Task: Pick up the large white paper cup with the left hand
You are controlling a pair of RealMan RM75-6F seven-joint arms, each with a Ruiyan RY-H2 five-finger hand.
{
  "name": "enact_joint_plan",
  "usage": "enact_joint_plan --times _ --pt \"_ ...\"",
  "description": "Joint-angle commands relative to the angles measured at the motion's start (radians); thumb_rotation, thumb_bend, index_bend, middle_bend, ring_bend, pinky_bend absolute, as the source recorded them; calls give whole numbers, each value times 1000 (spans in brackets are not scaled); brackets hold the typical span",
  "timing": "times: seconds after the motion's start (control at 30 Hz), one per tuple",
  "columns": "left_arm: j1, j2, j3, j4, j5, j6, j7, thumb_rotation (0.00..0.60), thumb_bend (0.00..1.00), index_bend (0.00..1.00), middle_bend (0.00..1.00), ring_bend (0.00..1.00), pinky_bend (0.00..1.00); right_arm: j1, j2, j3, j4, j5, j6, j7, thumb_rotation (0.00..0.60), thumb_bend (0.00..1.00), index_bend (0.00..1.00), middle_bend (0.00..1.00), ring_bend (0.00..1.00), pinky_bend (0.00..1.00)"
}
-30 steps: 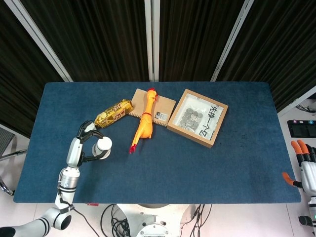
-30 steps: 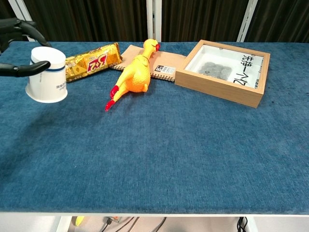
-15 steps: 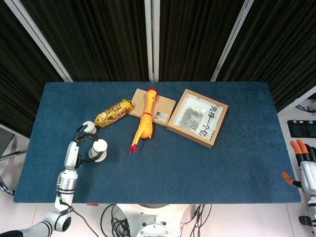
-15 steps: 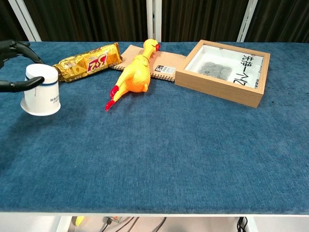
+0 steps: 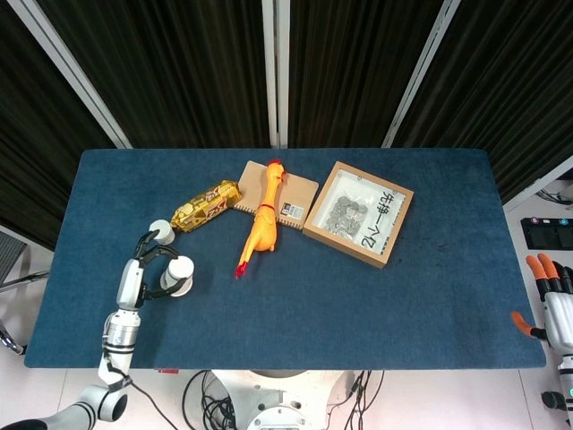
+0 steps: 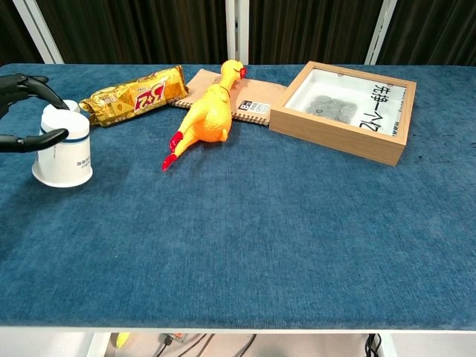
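Note:
The large white paper cup (image 5: 180, 274) (image 6: 64, 149) stands mouth-down on the blue table, near its left edge. My left hand (image 5: 146, 265) (image 6: 22, 111) wraps around it from the left: the thumb presses its near side and the other fingers curl over its far side. The cup's rim sits flat on the cloth. My right hand (image 5: 550, 300) hangs off the table's right edge, fingers spread and holding nothing; the chest view does not show it.
A small white cup (image 5: 161, 231) (image 6: 73, 106) stands just behind the large one. A gold snack pack (image 5: 205, 205), a rubber chicken (image 5: 261, 224) on a spiral notebook (image 5: 297, 199), and a wooden box of coins (image 5: 358, 212) lie further back.
The left hand carried the cup left and toward the table's near side. The cup went from the air down to the cloth, uncovering the small cup behind it.

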Motion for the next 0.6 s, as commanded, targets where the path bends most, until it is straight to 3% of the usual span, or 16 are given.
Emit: enact_joint_plan --times 0.03,0.4,0.6 --pt "0 -1 2 2 2 -1 -1 600 235 431 407 76 0 0 0 0 -1 -1 1 0 600 180 0 0 0 0" --pt "8 7 8 0 14 20 -16 600 228 321 304 52 0 -1 2 0 -2 2 1 -2 600 184 0 0 0 0" --pt "23 65 19 -63 71 133 29 600 224 260 223 15 0 -4 8 2 -8 -2 13 0 600 183 0 0 0 0"
